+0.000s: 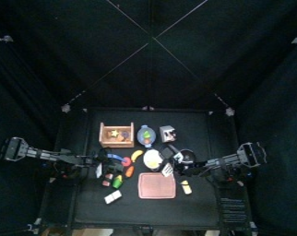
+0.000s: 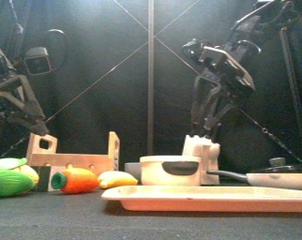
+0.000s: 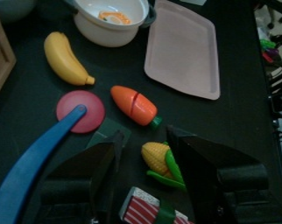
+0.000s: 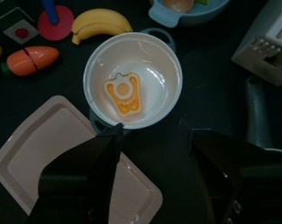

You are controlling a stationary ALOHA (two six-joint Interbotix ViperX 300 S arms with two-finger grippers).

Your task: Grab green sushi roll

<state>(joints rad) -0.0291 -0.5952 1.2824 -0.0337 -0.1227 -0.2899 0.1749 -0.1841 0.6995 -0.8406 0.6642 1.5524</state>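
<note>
The green roll (image 2: 8, 178) should be approached at a slant. Left fingers (image 3: 141, 162) are spread wide over corn (image 3: 162, 161); right fingers (image 4: 155, 153) are held wide, empty.

Desk (image 3: 243, 131): matt black, faintly textured.
Tray (image 3: 185, 48): pink plastic, smooth, dull sheen.
Bowl (image 4: 131, 54): white, glossy, smooth inside, at the frame's middle.
Banana (image 3: 64, 58): yellow plastic, slick, with soft highlights.
Carrot (image 3: 134, 102): orange plastic, glossy.
Corn (image 3: 158, 160): yellow and green plastic, ribbed surface.
Crate (image 2: 73, 156): pale bare wood, unvarnished, at the table's upper left.
Pan (image 2: 274, 175): cream-white outside, lightly shiny.
Curtains (image 1: 65, 55): black cloth, matt.
Left end effector (image 3: 141, 175): black plastic, matt.
</note>
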